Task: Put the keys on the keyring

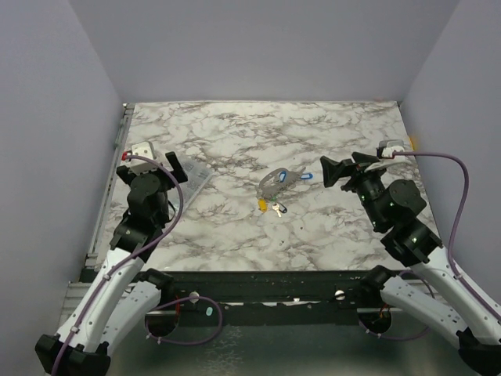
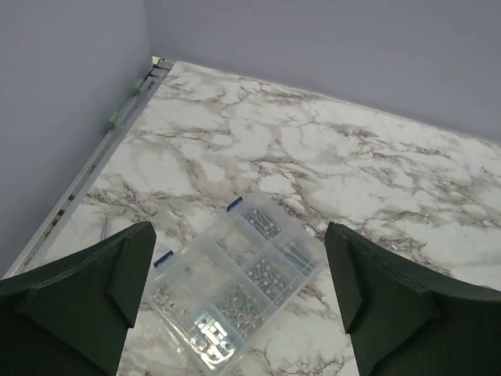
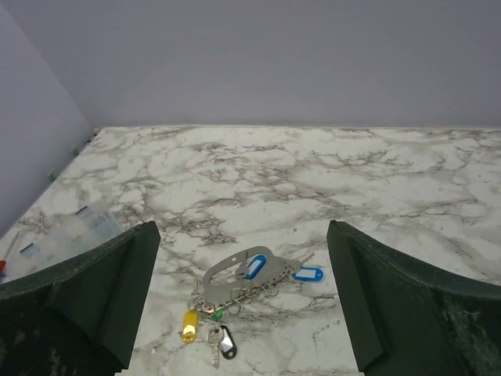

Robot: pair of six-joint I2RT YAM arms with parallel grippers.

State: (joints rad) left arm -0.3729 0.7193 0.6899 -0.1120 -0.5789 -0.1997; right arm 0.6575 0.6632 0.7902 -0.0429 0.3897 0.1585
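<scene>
The keyring [image 3: 235, 271] is a pale grey oval loop with a row of small rings, lying flat mid-table [image 1: 277, 182]. The keys lie around it. A yellow-headed key [image 3: 189, 326] and a black-tagged one [image 3: 226, 343] are at its near-left end, with a small green one [image 3: 219, 312] beside them. One blue tag [image 3: 308, 274] lies to its right and another [image 3: 254, 265] inside the loop. My right gripper [image 3: 243, 229] [image 1: 344, 166] is open above the table, facing the bunch with nothing between its fingers. My left gripper [image 2: 239, 231] [image 1: 150, 159] is open over the left side, far from the keys.
A clear plastic compartment box [image 2: 239, 282] of screws and nuts lies on the marble under my left gripper [image 1: 194, 180]. Grey walls enclose the table on three sides. A metal rail [image 2: 94, 168] runs along the left edge.
</scene>
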